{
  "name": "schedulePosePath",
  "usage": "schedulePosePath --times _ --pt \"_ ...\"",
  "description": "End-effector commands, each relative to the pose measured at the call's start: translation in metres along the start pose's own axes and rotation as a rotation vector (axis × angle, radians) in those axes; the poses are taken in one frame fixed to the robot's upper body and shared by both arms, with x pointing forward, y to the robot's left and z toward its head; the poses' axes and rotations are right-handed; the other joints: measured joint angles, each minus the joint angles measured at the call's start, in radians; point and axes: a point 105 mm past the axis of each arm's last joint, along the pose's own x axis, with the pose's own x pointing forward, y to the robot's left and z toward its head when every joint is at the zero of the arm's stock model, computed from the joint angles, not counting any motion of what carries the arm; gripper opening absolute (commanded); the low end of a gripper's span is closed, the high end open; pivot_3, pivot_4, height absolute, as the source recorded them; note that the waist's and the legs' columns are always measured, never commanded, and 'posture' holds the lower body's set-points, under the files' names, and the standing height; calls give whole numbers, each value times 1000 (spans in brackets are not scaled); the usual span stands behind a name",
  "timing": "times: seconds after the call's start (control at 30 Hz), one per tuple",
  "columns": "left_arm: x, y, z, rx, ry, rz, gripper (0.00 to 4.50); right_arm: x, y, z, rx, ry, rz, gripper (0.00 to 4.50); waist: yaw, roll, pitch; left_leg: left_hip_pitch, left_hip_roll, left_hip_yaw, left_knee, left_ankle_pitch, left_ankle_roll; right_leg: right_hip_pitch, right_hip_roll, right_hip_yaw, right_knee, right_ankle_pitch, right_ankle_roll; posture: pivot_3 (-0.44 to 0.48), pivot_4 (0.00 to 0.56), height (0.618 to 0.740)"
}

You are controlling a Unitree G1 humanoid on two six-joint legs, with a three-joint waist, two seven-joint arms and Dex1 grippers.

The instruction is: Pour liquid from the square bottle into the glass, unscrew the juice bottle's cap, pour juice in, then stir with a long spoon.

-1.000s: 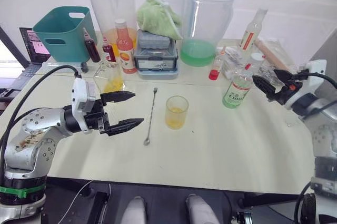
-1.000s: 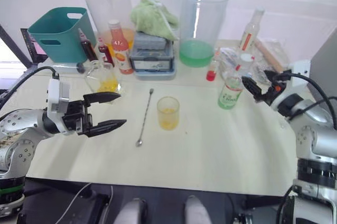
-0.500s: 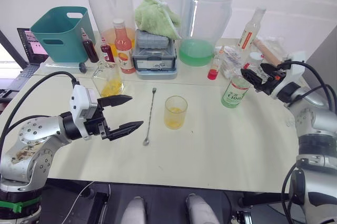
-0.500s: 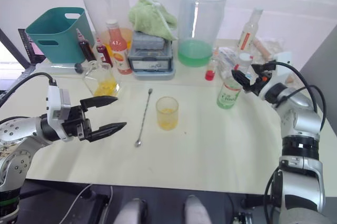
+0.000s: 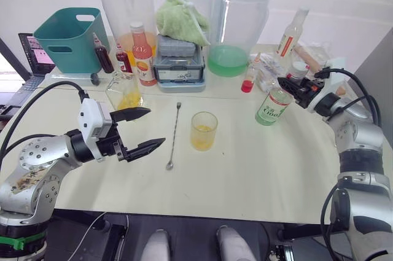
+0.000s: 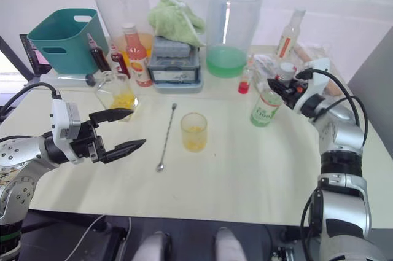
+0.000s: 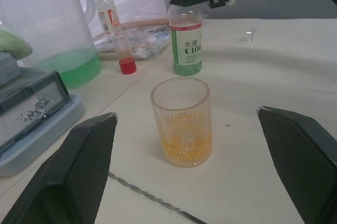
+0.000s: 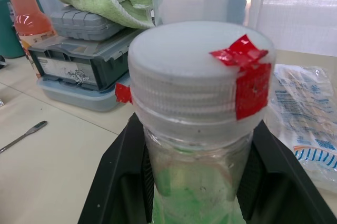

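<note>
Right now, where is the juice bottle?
In the left eye view the juice bottle stands on the robot's right side of the table, right of the glass, with the right gripper at its neck below the cap.

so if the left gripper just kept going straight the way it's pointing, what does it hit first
Most likely the glass: the left wrist view centres it between the open left gripper fingers. The long spoon lies flat on the table before it, probably beneath the fingers' path, though height is unclear.

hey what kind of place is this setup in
Probably a lab or test bench set up for drink mixing, not a real bar: a pale table crowded with big measuring jugs, a teal bin, and a laptop at the edge.
</note>
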Motion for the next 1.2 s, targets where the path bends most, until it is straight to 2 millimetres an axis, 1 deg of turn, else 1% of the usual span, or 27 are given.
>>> schedulePosePath --times 0.03,0.13,0.27,0.33,0.4,0.47,0.5,0.57,0.67,0.77,0.87,0.93,1.03,1.1,1.2 --pt "2 1 7 41 -21 -25 4500 -7 8 30 -45 -84 48 1376 1 0 0 0 0 0 -1 0 0 0 0 0 -1 0 0 0 150 723" --pt "5 2 7 38 -24 -52 4500 -12 20 36 -52 -89 107 1376 2 1 0 0 0 0 -2 0 0 0 0 0 -2 0 0 0 150 723" --pt "11 3 4 32 -29 -104 4500 -28 48 45 -94 -67 237 1376 6 2 1 0 0 0 -5 0 0 -1 0 0 -4 0 0 0 150 723" --pt "13 4 4 32 -30 -115 4500 -32 56 46 -105 -59 262 1376 5 2 1 0 0 0 -7 0 0 -1 0 0 -5 0 0 0 150 723" --pt "16 6 3 33 -37 -132 4500 -39 69 48 -103 -56 299 1376 5 2 1 0 0 0 -7 0 0 -1 0 0 -5 0 -1 0 150 723" --pt "24 8 4 33 -50 -163 4500 -49 98 48 -92 -52 390 1376 5 2 1 0 0 0 -7 0 0 -1 0 0 -5 -1 0 0 150 723" --pt "27 9 4 34 -53 -174 4500 -52 109 47 -81 -50 424 1376 6 2 1 0 0 0 -7 0 0 -1 0 0 -5 -1 0 0 150 723" --pt "30 9 3 34 -56 -201 4500 -59 134 40 -61 -27 517 1376 5 2 1 0 0 -1 -8 0 0 -1 0 -1 -5 -2 1 0 150 723" --pt "32 9 2 35 -53 -235 4500 -64 154 37 -47 -15 580 1376 1 2 1 0 0 0 -7 0 0 -1 0 -1 -5 -2 1 0 150 723" --pt "32 9 1 33 -48 -261 4500 -67 169 35 -50 -13 621 1376 3 2 1 0 0 -1 -7 0 0 -1 0 -1 -5 -3 2 0 150 723" --pt "30 8 1 18 -41 -288 4500 -66 195 28 -58 -6 699 1376 3 2 1 0 0 -1 -7 0 0 -1 0 -1 -5 -3 3 0 150 723" --pt "27 8 1 18 -28 -305 4500 -64 207 25 -67 -7 729 1376 3 2 1 0 1 -1 -8 0 0 -1 0 -1 -5 -5 5 0 150 723" --pt "22 6 -1 28 -6 -325 4500 -60 217 22 -68 -3 751 1376 4 2 1 0 1 0 -8 0 0 -2 0 -1 -5 -5 5 0 150 723" --pt "20 10 0 62 -5 -294 4500 -56 222 15 -32 24 749 1376 4 2 1 0 1 -1 -8 0 0 -2 0 -1 -5 -5 5 0 150 723" --pt "15 14 2 73 0 -259 4500 -54 233 5 -43 37 781 1376 6 2 1 0 1 -1 -8 0 0 -2 0 -1 -5 -5 5 0 150 723"
